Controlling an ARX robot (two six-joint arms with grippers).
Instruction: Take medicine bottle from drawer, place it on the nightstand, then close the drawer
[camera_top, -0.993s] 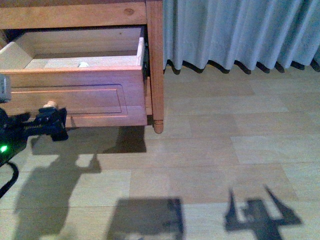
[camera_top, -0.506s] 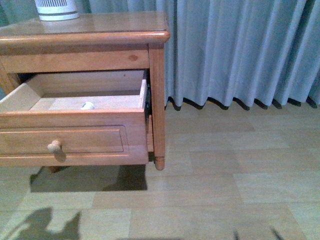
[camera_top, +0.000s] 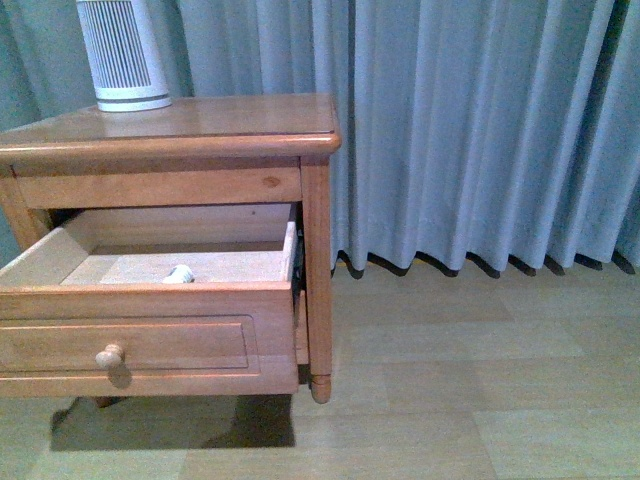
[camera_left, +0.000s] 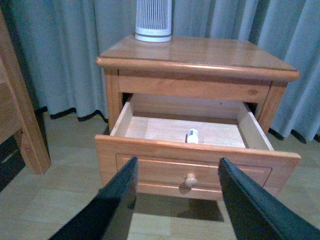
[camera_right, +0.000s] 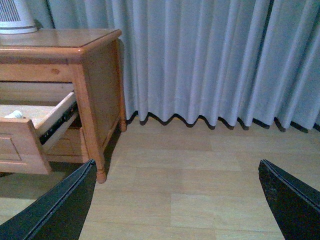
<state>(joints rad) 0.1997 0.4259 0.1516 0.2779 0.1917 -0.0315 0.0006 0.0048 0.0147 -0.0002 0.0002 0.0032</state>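
We have backed our left gripper (camera_left: 177, 162) off the knob (camera_top: 109, 355), jaws spread; the right gripper (camera_right: 177, 165) is spread too. At lower left of the front view the drawer (camera_top: 150, 300) stands open, the medicine bottle (camera_top: 178, 273) seemingly lying just behind its front: reaching in comes next.

Glossy wooden nightstand (camera_top: 240, 118), paler matt wood inside drawer (camera_top: 200, 345), soft cloth curtain (camera_top: 480, 130), smooth plank floor (camera_top: 480, 400)

Front view higher (left claw (camera_left: 177, 164) gone)
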